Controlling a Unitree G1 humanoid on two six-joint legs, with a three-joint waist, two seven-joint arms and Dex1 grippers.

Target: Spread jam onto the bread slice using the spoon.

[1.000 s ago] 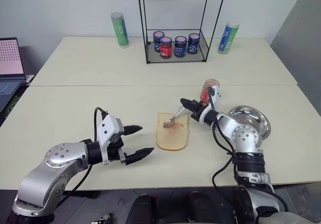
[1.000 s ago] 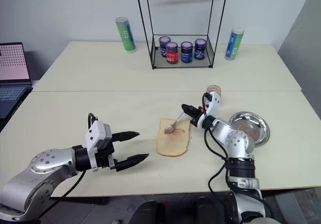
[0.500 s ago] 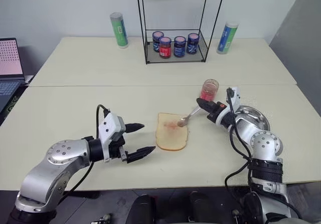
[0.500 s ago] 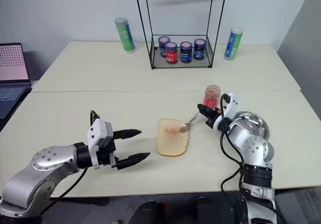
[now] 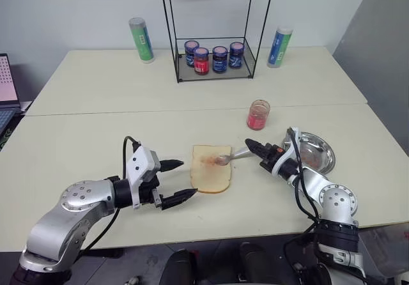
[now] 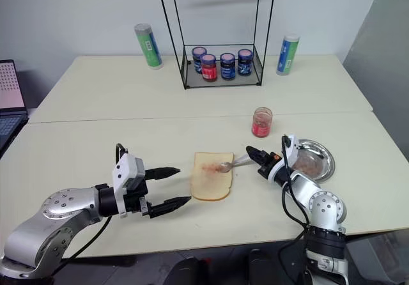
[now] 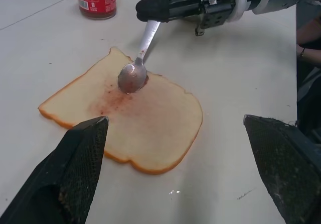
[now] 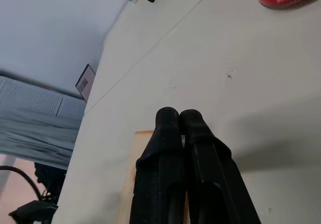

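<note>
The bread slice (image 5: 210, 176) lies flat in the middle of the near table, with a reddish jam smear (image 7: 114, 101) on its top. The spoon (image 7: 135, 72) rests its bowl on the slice at the smear, and its handle runs back into my right gripper (image 5: 251, 146), which is shut on it just right of the slice. The clear jar of red-pink jam (image 5: 258, 114) stands behind my right gripper. My left gripper (image 5: 180, 181) is open, hovering just left of the slice, with nothing between its fingers (image 7: 75, 179).
A round steel dish (image 5: 317, 152) sits to the right of my right gripper. A wire rack (image 5: 214, 60) with several dark-lidded jars stands at the back, flanked by a green tube (image 5: 140, 39) and a blue-green tube (image 5: 277, 46). A laptop (image 5: 6, 93) is at far left.
My right gripper has drawn back toward me and lower, dragging the spoon's bowl across the slice toward its right side. The camera has swung a little right. My left gripper stayed put.
</note>
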